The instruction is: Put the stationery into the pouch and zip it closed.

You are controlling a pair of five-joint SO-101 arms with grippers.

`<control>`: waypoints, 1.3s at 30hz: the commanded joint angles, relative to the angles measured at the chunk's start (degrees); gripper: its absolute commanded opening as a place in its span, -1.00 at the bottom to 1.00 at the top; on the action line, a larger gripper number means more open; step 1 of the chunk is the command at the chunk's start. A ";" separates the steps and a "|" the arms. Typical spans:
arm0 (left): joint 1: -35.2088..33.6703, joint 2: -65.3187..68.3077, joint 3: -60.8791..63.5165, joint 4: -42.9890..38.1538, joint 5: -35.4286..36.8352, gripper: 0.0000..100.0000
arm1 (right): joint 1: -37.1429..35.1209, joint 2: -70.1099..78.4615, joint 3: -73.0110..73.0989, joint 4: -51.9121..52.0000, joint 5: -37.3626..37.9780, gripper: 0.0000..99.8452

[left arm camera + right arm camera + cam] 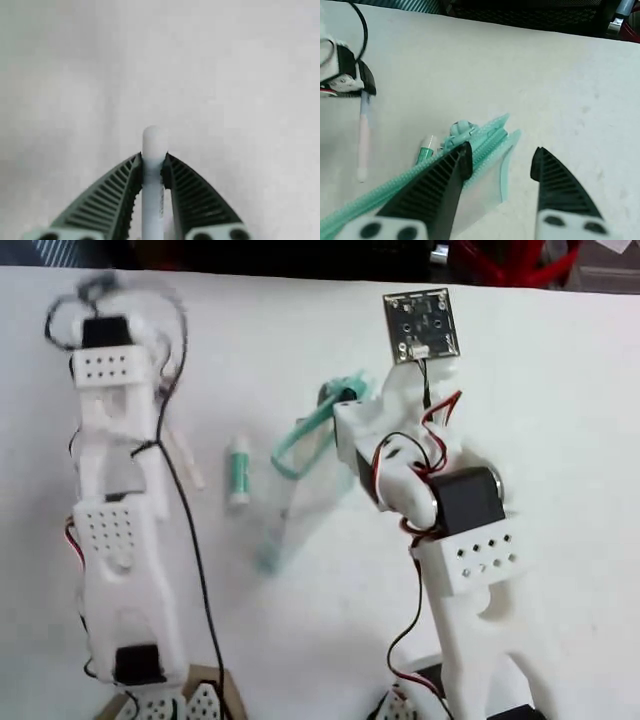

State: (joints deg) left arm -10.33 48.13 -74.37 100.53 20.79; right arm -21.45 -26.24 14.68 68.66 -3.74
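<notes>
Two end effectors: left [153, 159] pinching white pen [152, 139]; right [502, 152] spread at teal-zippered pouch [491, 135]

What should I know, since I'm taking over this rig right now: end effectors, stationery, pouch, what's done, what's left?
Left end effector: shut on a white pen, over the table.
Right end effector: open, at the pouch, one finger on its teal zipper.
Green-and-white tube: lying on the table between the arms, beside the pouch.
Done: pen gripped.
Left: put pen and tube into the pouch, then zip it.
</notes>
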 commanded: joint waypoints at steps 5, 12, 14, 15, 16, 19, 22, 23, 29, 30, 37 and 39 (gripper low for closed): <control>8.84 -20.79 -19.25 1.93 -12.48 -0.95 | -0.75 1.10 4.57 0.57 0.79 -0.60; 9.98 -39.60 -13.54 2.02 -13.10 -0.95 | -0.75 1.19 4.57 0.66 0.70 -0.60; 9.98 -44.35 -13.71 2.02 -13.10 -0.95 | -0.75 1.36 4.57 0.66 0.70 -0.60; 9.98 -46.81 -13.71 2.02 -13.10 -0.95 | -0.75 1.45 4.57 0.66 0.70 -0.60; 9.98 -49.45 -13.71 2.02 -13.10 -0.95 | -0.75 1.45 4.57 0.66 0.70 -0.60; 9.98 -57.01 -13.54 2.02 -13.10 -0.95 | -0.75 1.45 4.57 0.66 0.62 -0.60; 9.98 -63.52 -13.45 2.11 -13.10 -0.95 | -0.75 1.54 4.66 0.66 0.62 -0.60; 9.98 -65.27 -13.45 2.11 -13.10 -0.95 | -0.75 1.54 4.66 0.66 0.62 -0.60; 9.98 -75.03 -13.19 2.20 -13.10 -0.95 | -0.75 1.54 4.66 0.66 0.62 -0.60; 9.98 -77.05 -11.96 2.20 -13.10 -0.95 | -0.66 1.54 4.92 0.48 0.70 -0.60; 9.98 -99.30 21.54 1.67 -13.10 -0.95 | -0.75 1.10 7.56 -2.15 0.70 -0.60; 9.98 -105.98 33.41 -1.32 -13.19 -0.95 | -1.01 1.10 7.56 -2.33 0.70 -0.60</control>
State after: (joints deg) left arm -1.10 -49.63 -59.87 102.29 8.04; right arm -21.45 -26.33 16.79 66.02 -3.74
